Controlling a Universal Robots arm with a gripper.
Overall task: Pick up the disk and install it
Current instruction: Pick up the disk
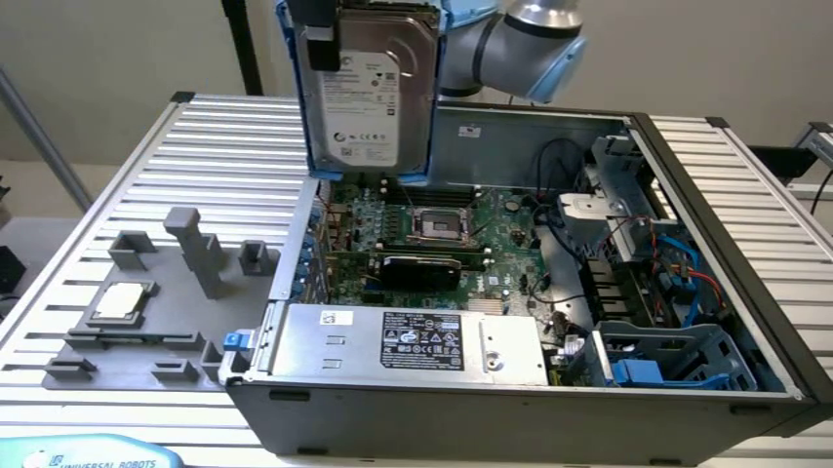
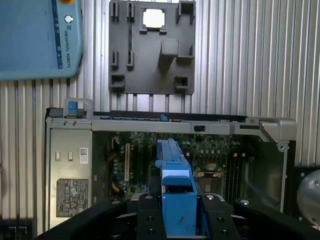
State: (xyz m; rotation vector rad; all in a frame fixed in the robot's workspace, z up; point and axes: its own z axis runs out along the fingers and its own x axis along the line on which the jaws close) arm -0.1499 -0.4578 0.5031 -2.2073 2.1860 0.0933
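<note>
1. The hand [image 2: 177, 216] pinches the disk [image 1: 369, 88] across its broad faces, with the long axis upright.
2. The disk hangs above the open computer case [image 1: 521, 419], over the far edge of the motherboard [image 1: 489, 210].
3. In the exterior view, the blue drive cage [image 1: 670, 356] lies at about five o'clock from the disk, well apart.

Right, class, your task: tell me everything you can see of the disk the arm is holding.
The disk is a flat rectangular silver-grey metal drive with a white printed label on its broad face and a blue plastic carrier frame along its edges. It hangs upright, long side vertical, clamped at its upper end by the gripper, above the motherboard of the open computer case, touching nothing else.
</note>
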